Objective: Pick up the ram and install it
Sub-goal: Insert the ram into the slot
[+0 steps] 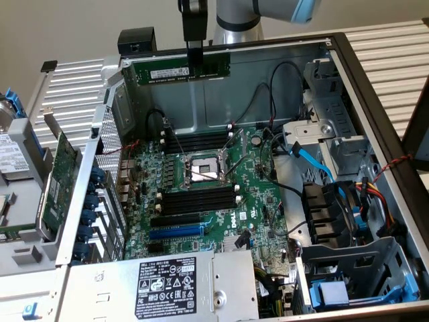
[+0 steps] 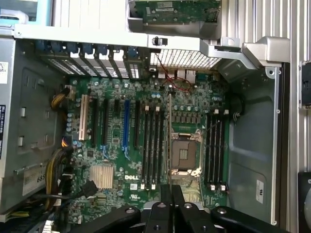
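Observation:
My gripper (image 1: 194, 62) hangs above the open computer case and is shut on the ram (image 1: 167, 70), a long thin green stick with a white label. The stick is held level, high in front of the back wall of the case. Below it lies the green motherboard (image 1: 258, 194), with black memory slots (image 1: 199, 141) behind the CPU socket (image 1: 204, 168) and more slots (image 1: 199, 199) in front of it. In the wrist view the gripper (image 2: 170, 196) looks straight down on the board. The ram shows edge-on as a thin line (image 2: 169, 136) running between the slots (image 2: 151, 143) and the socket (image 2: 184, 155).
A larger green expansion card (image 1: 57, 178) stands outside the case at the exterior view's left. The power supply (image 1: 167, 285) covers the near edge. A fan and cables (image 1: 335, 211), a blue data cable (image 1: 312, 161) and a drive cage (image 1: 348, 285) crowd the right side.

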`<state>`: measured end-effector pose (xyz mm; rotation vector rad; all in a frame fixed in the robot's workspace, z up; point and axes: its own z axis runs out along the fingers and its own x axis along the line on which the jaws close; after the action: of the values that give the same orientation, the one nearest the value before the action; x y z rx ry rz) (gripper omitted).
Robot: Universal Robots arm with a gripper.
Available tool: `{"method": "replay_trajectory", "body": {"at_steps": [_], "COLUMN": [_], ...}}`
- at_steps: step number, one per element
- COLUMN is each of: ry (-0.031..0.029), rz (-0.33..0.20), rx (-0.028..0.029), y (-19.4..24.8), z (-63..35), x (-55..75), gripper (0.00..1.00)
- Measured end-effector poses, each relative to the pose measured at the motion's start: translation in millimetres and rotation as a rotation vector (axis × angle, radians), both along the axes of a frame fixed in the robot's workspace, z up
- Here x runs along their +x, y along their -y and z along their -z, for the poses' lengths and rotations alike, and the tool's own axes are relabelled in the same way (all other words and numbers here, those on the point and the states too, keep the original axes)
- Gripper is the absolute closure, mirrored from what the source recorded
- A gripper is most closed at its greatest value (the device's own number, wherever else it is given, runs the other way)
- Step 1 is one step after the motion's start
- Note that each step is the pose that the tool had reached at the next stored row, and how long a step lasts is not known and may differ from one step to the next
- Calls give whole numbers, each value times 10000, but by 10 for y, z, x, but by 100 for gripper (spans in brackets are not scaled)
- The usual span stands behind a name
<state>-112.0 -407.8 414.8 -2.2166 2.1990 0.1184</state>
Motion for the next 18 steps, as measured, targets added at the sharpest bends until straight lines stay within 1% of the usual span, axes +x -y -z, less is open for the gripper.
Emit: {"method": "replay_trajectory", "body": {"at_steps": [3, 5, 6, 12, 13, 15, 16, 17, 18], "ry": [0, 1, 1, 1, 0, 0, 1, 1, 3], "rz": [1, 5, 8, 6, 6, 6, 6, 6, 7], "rx": [49, 105, 121, 125, 112, -9, -55, -92, -112], "y": [-1, -1, -1, -1, -3, -35, -52, -71, -87], "z": [8, 12, 14, 14, 16, 30, 39, 48, 59], "x": [19, 23, 23, 23, 23, 23, 23, 23, 23], "gripper": [88, 88, 88, 88, 88, 88, 88, 88, 88]}}
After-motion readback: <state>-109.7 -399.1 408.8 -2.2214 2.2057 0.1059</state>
